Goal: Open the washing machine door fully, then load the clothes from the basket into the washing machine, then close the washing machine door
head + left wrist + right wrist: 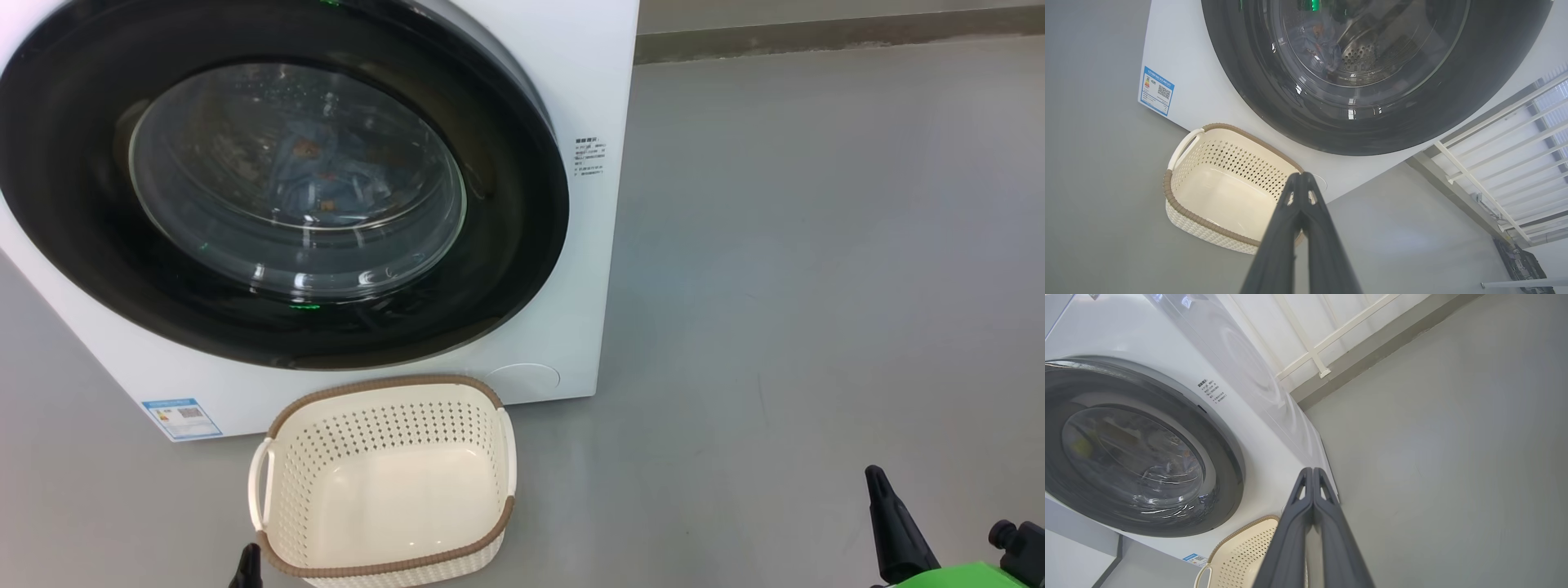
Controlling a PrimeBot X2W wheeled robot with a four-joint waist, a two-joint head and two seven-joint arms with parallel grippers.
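White washing machine (600,82), black door (516,233), cream perforated basket (384,429) — brown rim (384,381), grey floor (816,245)

The left gripper (1302,181) is pinched fully closed and holds nothing. The right gripper (1312,477) is closed and empty too. In the head view both sit low at the bottom edge, tips pointing up.

The smooth grey floor (800,269) carries the white washing machine (600,73) at the far left. The cream basket (371,429) stands on the floor on its near side, perhaps touching its front; the gap is hard to judge.
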